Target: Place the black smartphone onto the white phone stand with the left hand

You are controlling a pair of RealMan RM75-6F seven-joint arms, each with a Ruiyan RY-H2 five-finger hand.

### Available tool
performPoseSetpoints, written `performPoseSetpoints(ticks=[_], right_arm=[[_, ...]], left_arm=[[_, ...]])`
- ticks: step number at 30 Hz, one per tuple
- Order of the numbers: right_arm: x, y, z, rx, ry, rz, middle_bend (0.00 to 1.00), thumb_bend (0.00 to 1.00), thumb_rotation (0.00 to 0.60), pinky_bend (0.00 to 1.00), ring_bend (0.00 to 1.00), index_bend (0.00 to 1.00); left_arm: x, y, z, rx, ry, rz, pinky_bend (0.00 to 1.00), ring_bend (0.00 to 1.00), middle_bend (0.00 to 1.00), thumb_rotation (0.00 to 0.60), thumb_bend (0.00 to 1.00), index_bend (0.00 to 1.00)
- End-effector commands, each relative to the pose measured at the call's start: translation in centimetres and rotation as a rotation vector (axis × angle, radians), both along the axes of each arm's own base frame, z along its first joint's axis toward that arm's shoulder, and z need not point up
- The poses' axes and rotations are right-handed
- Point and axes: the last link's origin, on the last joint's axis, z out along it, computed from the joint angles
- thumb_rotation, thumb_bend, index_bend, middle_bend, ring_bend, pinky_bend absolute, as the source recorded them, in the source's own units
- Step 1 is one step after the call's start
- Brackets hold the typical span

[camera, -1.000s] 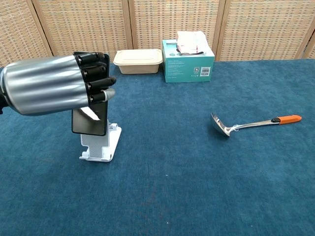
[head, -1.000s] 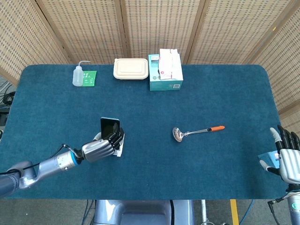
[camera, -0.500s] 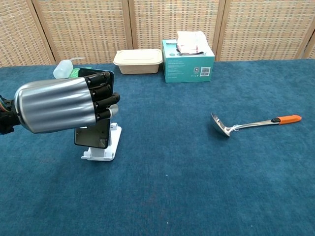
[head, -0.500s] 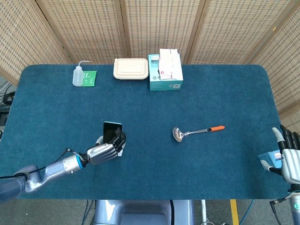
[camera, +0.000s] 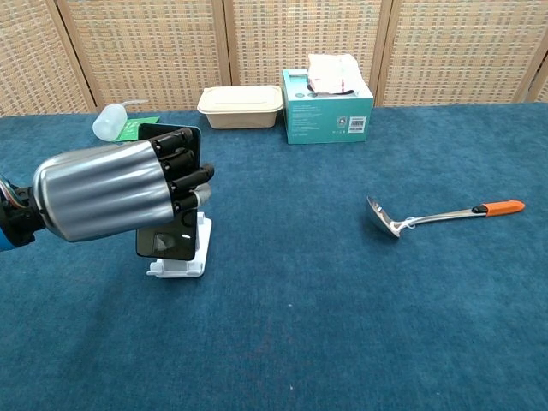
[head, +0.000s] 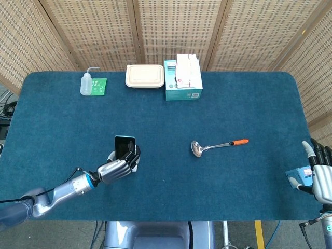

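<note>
Surface: blue carpeted table [head: 249, 98]; wicker screens [head: 171, 26] behind. Labels unreadable. Left hand [head: 116, 169] grips black smartphone [head: 124, 146], upright on white phone stand [camera: 181, 261]. Right hand [head: 320, 176]: empty, fingers extended.

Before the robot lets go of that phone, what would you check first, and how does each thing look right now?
1. Black smartphone sits over the white phone stand: ok.
2. Phone's lower edge seated in the stand's lip: cannot tell, the views don't settle it.
3. Left hand has its fingers around the phone: ok.
4. Stand flat on the blue table: ok in the chest view.
5. Ladle lies well apart from the stand: ok.
6. Right hand is out at the table's edge, away from the work: ok.
</note>
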Motion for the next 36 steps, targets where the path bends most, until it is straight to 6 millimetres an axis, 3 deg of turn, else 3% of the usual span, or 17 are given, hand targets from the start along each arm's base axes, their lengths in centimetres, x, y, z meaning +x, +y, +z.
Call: performPoseSetpoints(ticks=[1,6,13,17,24,28,32,33,34,36], right_arm=[[0.0,0.0,0.0,0.000,-0.001,0.000,0.00,0.00,0.600,0.00,0.00,0.00],[0.0,0.0,0.1,0.001,-0.004,-0.001,0.00,0.00,0.600,0.00,0.00,0.00],[0.0,0.1,0.2,0.002,-0.006,-0.002,0.00,0.00,0.600,0.00,0.00,0.00],[-0.1,0.0,0.2,0.001,-0.007,-0.005,0.00,0.00,0.600,0.00,0.00,0.00],[-0.1,0.0,0.2,0.005,-0.008,-0.007,0.00,0.00,0.600,0.00,0.00,0.00],[-0.1,0.0,0.2,0.005,-0.006,-0.006,0.00,0.00,0.600,0.00,0.00,0.00],[0.0,0.1,0.2,0.001,-0.003,-0.005,0.00,0.00,0.600,0.00,0.00,0.00],[0.1,0.2,0.2,-0.001,-0.002,-0.005,0.00,0.00,0.600,0.00,0.00,0.00],[0.1,0.2,0.1,0.000,0.002,-0.003,0.00,0.00,0.600,0.00,0.00,0.00],[0.2,0.2,0.0,0.000,0.005,-0.004,0.00,0.00,0.600,0.00,0.00,0.00]], left_arm=[[0.1,-0.1,-0.2,0.011,-0.008,0.010,0.28,0.36,0.20,0.600,0.00,0.25],[0.2,-0.2,-0.4,0.018,-0.017,0.030,0.28,0.33,0.01,0.600,0.00,0.12],[0.6,-0.4,-0.2,0.009,-0.032,0.035,0.28,0.29,0.00,0.600,0.00,0.01],[1.0,-0.4,1.0,0.008,-0.076,0.046,0.28,0.26,0.00,0.600,0.00,0.00],[1.0,-0.9,8.0,0.004,-0.240,0.114,0.28,0.13,0.00,0.600,0.00,0.00],[-0.3,-1.3,12.8,0.020,-0.393,0.221,0.20,0.05,0.00,0.600,0.00,0.00],[-3.1,-2.1,16.9,0.030,-0.635,0.418,0.05,0.00,0.00,0.600,0.00,0.00],[-4.6,-2.6,18.0,0.032,-0.753,0.513,0.02,0.00,0.00,0.600,0.00,0.00],[-7.2,-4.0,19.3,-0.001,-0.992,0.708,0.00,0.00,0.00,0.600,0.00,0.00],[-8.4,-4.7,19.8,-0.038,-1.093,0.790,0.00,0.00,0.00,0.600,0.00,0.00]])
